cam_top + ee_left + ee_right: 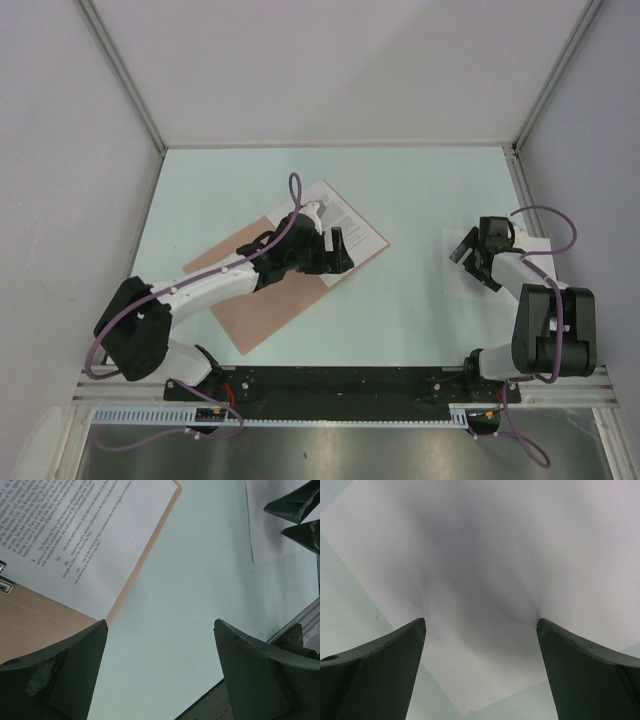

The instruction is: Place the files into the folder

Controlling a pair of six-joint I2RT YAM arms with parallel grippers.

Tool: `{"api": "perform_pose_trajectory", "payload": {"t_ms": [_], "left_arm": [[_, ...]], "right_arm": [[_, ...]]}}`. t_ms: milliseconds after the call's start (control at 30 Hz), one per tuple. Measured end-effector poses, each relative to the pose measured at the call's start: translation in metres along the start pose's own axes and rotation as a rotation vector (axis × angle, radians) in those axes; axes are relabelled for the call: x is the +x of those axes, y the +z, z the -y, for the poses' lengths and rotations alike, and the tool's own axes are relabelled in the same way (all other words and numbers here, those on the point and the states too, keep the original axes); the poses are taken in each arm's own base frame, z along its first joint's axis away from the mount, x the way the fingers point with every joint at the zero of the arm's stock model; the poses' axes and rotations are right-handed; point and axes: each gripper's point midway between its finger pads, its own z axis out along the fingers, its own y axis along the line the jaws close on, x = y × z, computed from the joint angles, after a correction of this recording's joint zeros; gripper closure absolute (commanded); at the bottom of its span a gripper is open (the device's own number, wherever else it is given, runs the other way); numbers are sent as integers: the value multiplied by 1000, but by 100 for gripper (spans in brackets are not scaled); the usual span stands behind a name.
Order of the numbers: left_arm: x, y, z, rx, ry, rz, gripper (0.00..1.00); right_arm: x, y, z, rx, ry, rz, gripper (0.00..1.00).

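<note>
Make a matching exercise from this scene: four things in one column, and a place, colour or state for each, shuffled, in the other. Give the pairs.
1 printed sheet
2 folder
3 plain sheet
4 left end effector

A open, holding nothing
B salmon pink
C lying on the folder
D beneath the right end effector

Pairs: 1-C, 2-B, 3-D, 4-A

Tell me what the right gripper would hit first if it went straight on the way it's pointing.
The plain white sheet: it fills the view ahead of the right gripper, whose jaws stand open. How far off is unclear.
</note>
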Motion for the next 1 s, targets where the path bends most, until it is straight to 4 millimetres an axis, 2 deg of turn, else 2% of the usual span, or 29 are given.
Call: {"api": "perform_pose_trajectory", "payload": {"t_ms": [67,133,367,467,500,567,767,833,900,1000], "left_arm": [[3,3,3,9,3,-19,6],[2,6,8,21,4,-29,6],[-22,13,33,76,10,-6,7],[-32,21,46,107,14,-5,7],[-34,24,51,117,16,-4,7],[-38,36,63,144,23,-13,8],[-32,85,109,230,52,-59,10],[-26,108,124,258,57,-76,10],[-17,131,139,278,56,-94,11],[1,161,153,289,57,-124,11]], "right_arm": [[4,-2,-5,-13,-15,8,4],[15,-6,-21,-46,-58,0,4],[76,-35,-96,-247,-211,-66,3],[99,-52,-112,-319,-236,-108,1],[103,-56,-110,-327,-230,-123,0],[102,-62,-94,-307,-189,-141,0],[42,-73,-36,-217,122,-52,0],[32,-73,-11,-161,224,-42,0],[34,-71,12,-100,296,-53,0],[50,-69,40,-30,379,-92,0]]}}
